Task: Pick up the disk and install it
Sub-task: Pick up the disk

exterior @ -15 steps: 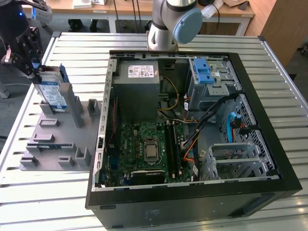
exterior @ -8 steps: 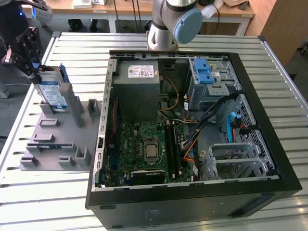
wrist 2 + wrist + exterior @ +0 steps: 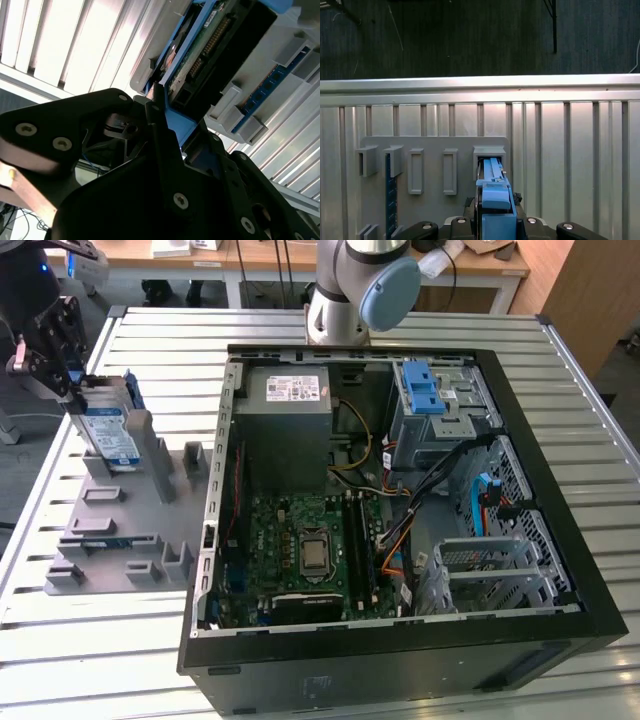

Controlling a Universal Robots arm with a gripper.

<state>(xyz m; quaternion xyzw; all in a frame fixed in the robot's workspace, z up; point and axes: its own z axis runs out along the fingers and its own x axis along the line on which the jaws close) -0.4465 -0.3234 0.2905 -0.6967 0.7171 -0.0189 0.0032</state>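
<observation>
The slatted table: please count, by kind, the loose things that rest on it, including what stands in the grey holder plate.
disk: 1
memory module: 1
grey holder plate: 1
open computer case: 1
Total: 4

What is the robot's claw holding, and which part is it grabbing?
The gripper pinches the disk by the edge of its blue carrier bracket, while the disk stands in the grey holder.
</observation>
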